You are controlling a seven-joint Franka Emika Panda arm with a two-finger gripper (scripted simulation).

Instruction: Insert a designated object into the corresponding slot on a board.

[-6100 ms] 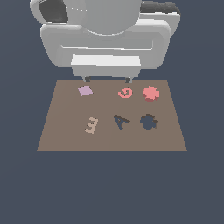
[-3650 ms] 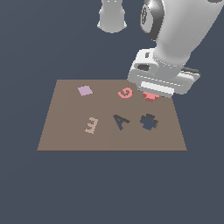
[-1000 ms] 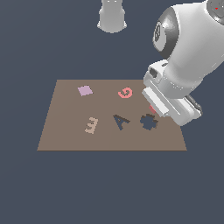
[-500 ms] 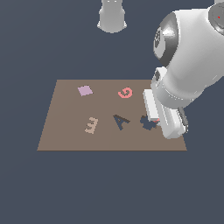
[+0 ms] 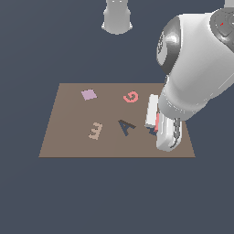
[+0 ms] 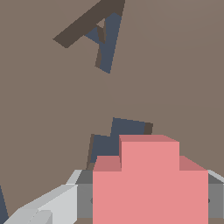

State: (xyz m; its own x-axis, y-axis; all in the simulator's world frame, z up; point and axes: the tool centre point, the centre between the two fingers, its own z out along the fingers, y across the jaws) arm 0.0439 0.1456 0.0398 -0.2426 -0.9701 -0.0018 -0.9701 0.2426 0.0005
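The designated object (image 6: 148,183), a thick red-pink lobed block, sits between my gripper (image 6: 148,199) fingers (image 6: 65,201), which are shut on it. In the exterior view only a red-pink sliver of the block (image 5: 157,122) shows beside the gripper (image 5: 157,125), low over the board's (image 5: 68,146) right part. The slot (image 6: 117,138), a dark lobed cutout, lies just ahead of the block and partly under it in the wrist view. My hand hides nearly all of the slot (image 5: 151,132) in the exterior view. Whether the block touches the board I cannot tell.
On the board lie a lilac square (image 5: 88,94), a red-pink letter G (image 5: 130,97), a tan letter E (image 5: 95,131) and a dark A-shaped cutout (image 5: 126,126) (image 6: 103,39). The robot base (image 5: 117,18) stands beyond the board's far edge. My arm (image 5: 201,64) looms over the board's right side.
The hand has moved left with the block, turning as it went, and now covers the slot that showed a second ago.
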